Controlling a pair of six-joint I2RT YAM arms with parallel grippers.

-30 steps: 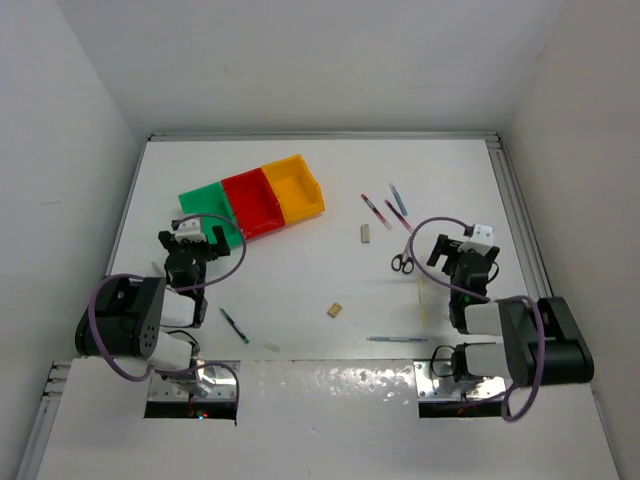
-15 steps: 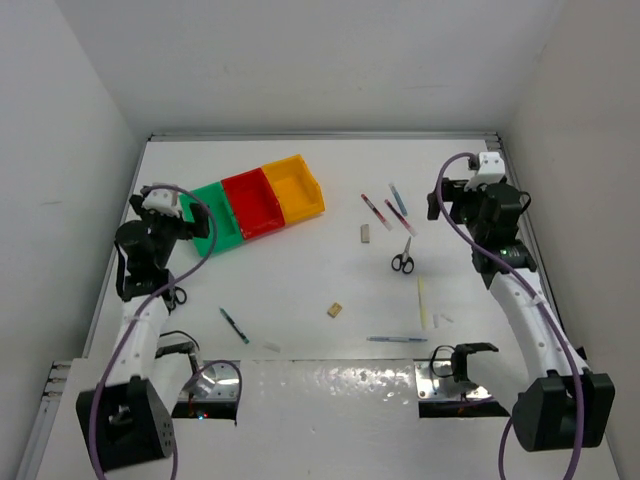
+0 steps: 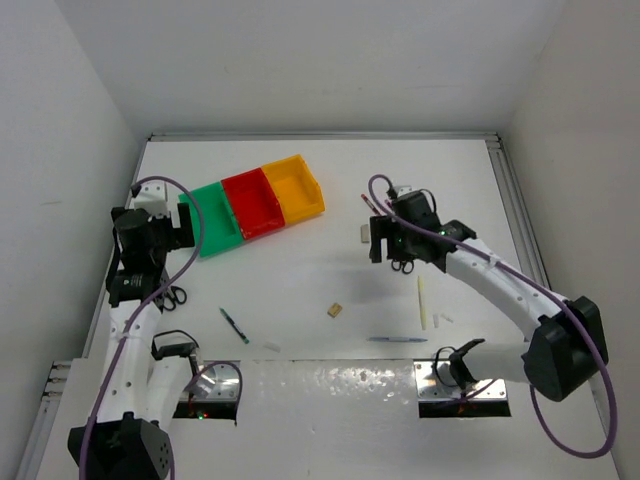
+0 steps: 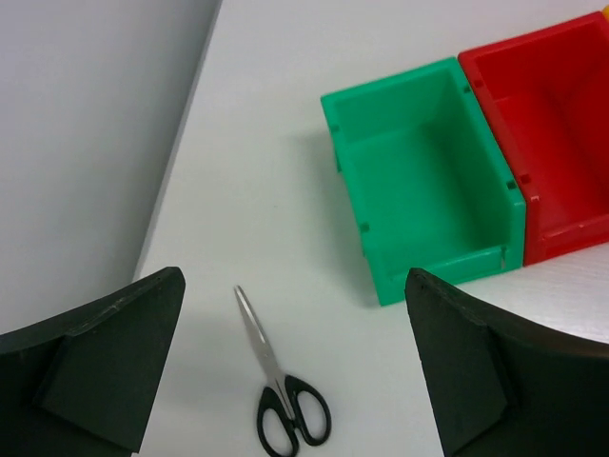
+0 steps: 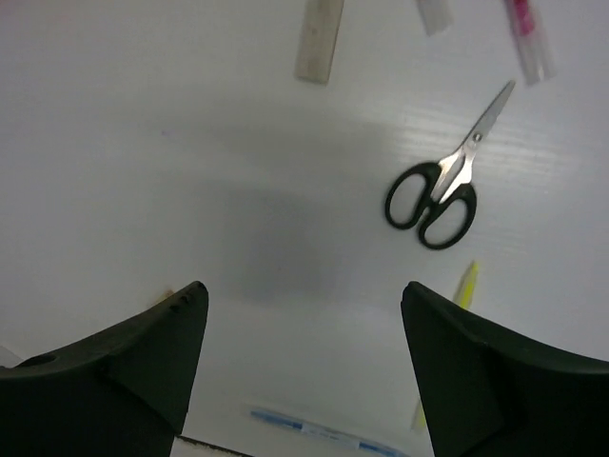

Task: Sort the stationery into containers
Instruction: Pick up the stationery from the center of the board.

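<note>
- The green bin [image 3: 222, 222], red bin [image 3: 255, 205] and yellow-orange bin [image 3: 296, 190] stand joined in a row on the table [image 3: 300, 270].
- The left scissors [image 4: 269, 367] lie flat just off the green bin's outer near corner, not touching it, with the blades pointing away from my base.
- My left gripper [image 4: 292, 276] hangs above that spot, its fingers spread wide with nothing between them.
- The right scissors [image 5: 440, 195] lie well to the right of the yellow-orange bin.
- A grey eraser [image 5: 319, 38] and a red-white pen [image 5: 528, 33] lie just beyond the right scissors, and a pale stick [image 5: 463, 286] lies on their near side.
- My right gripper [image 5: 303, 290] hovers beside the right scissors, fingers wide apart and gripping nothing.
- On the near side of the bins, well apart from them, lie a teal pen [image 3: 234, 325], a tan eraser [image 3: 334, 310] and a blue pen [image 3: 397, 340].
</note>
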